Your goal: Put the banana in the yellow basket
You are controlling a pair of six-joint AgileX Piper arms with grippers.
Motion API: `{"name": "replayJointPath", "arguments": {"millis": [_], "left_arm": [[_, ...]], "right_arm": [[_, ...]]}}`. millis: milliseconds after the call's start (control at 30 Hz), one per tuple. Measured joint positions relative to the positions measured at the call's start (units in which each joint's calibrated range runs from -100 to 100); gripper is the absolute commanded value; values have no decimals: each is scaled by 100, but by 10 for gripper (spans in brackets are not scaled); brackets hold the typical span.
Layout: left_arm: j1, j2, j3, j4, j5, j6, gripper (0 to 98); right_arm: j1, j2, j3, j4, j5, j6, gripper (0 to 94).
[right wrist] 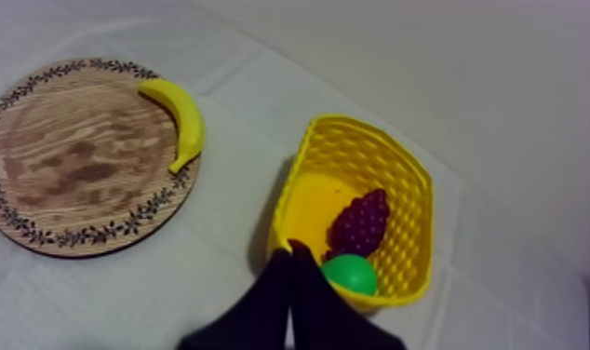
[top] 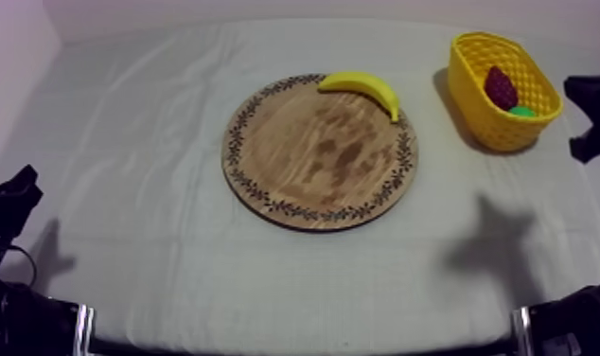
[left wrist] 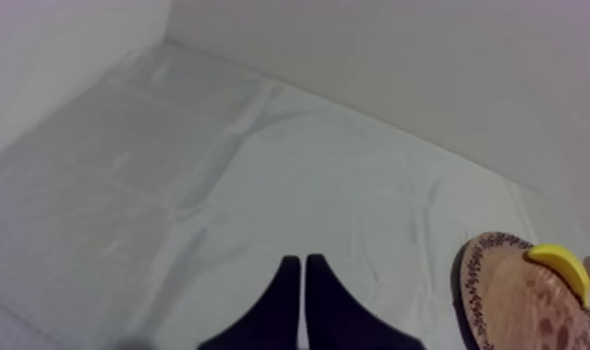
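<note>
The banana (top: pixel 362 88) lies on the board (top: pixel 313 180), along the rim on the side facing the basket (top: pixel 469 90). The basket stands on the table (top: pixel 143 123) near the board and holds grapes (top: pixel 500 87) and a green fruit (top: pixel 522 112). The left pincer (left wrist: pixel 303 265) is a narrow, empty wedge over bare cloth, apart from the board. The right pincer (right wrist: pixel 289 249), also narrow and empty, hangs high above the table, clear of the basket.
</note>
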Motion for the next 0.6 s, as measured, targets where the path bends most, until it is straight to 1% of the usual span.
{"name": "replayJointPath", "arguments": {"millis": [133,400,533,600], "left_arm": [[0,0,0,0,0,0,1],[0,0,0,0,0,0,1],[0,0,0,0,0,0,1],[0,0,0,0,0,0,1]], "right_arm": [[-104,793,-726,46,51,42,6],[-500,2437,-2136,350,619,-14,7],[-640,3174,-2819,374,846,-11,7],[-720,3581,-3160,456,924,-58,7]]}}
